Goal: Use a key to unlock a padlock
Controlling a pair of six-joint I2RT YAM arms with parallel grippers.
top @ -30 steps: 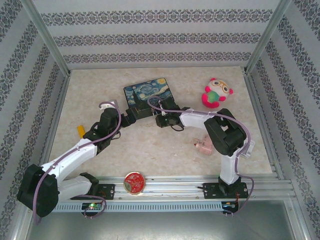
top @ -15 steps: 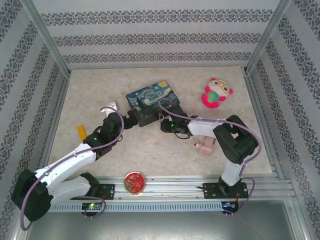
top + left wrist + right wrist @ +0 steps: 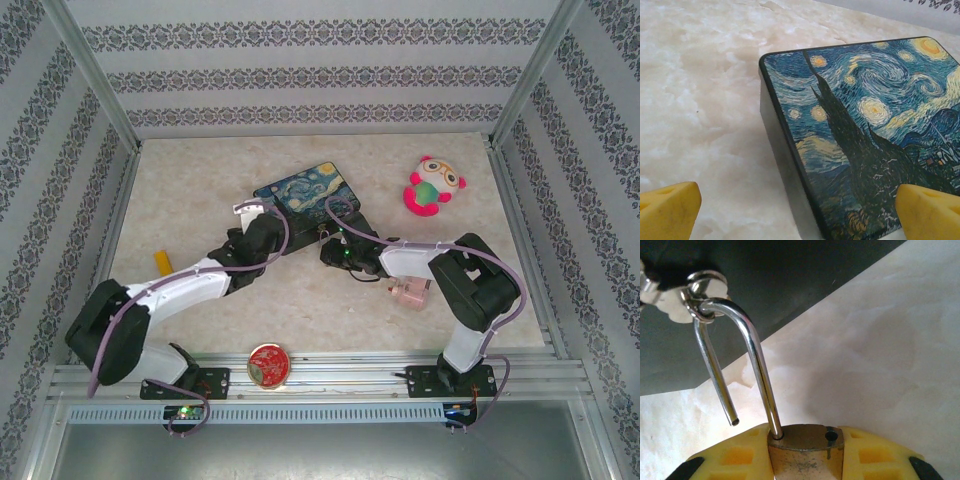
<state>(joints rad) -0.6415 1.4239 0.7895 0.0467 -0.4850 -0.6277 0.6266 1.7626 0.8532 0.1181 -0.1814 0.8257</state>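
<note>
The right gripper (image 3: 326,242) has its yellow jaws clamped on the padlock (image 3: 805,447), one jaw on each side of the little brass body. The padlock is open. One leg of its silvery shackle (image 3: 752,345) sits in the body. The other leg hangs free above the counter (image 3: 880,350), just beside the body, and the hole for it shows on top of the body. The bend of the shackle is hooked through a small silver ring (image 3: 702,287) on a dark surface (it looks like the side of the box, but I cannot tell for sure).

The left gripper (image 3: 797,215) has its jaws apart and holds nothing. The near corner of the Starry Night box (image 3: 860,115) lies between the two yellow tips.

From above, the box lies flat in the middle of the counter, and both grippers meet at its near edge, the left one just left of the right one. A pink toy owl (image 3: 433,187) sits well to the right of the box. A pink blocky thing (image 3: 407,291) lies near the right arm. A yellow thing (image 3: 160,262) lies on the left side. A red round thing (image 3: 268,363) lies by the near rail.
</note>
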